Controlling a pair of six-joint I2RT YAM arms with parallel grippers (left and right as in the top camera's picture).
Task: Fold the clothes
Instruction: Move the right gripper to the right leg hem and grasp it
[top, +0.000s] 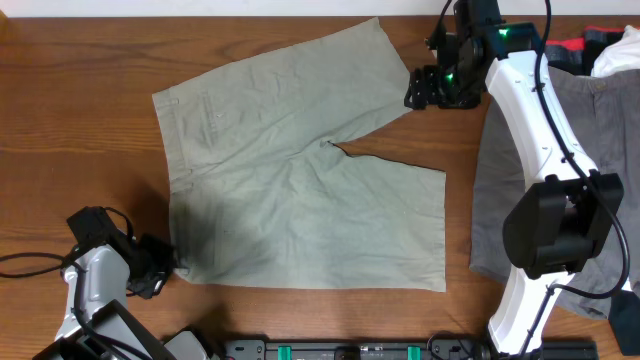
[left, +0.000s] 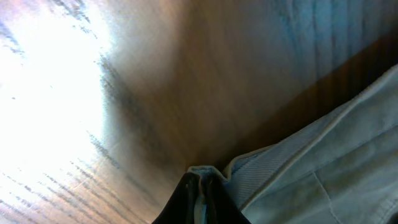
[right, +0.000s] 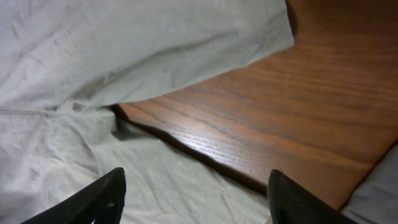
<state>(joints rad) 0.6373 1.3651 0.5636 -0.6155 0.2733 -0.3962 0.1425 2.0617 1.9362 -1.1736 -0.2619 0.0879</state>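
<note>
The left gripper is seen fully closed, and the corner of the waistband of the khaki shorts is pinched between its fingertips, low against the table. In the overhead view this grip is placed at the near left corner of the shorts, with the left arm reaching in from the table's near left edge.

The right gripper is held wide open and nothing is gripped by it. It is poised above the gap where the two legs part, with cloth under its left finger and mostly cloth of the near leg between the fingers. From overhead it is found just beside the hem of the far leg.

The khaki shorts are spread flat at the middle of the table, waistband to the left and legs to the right, the legs splayed apart. The grey shorts are laid to the right, partly covered by the right arm. More clothing is piled at the far right corner.
</note>
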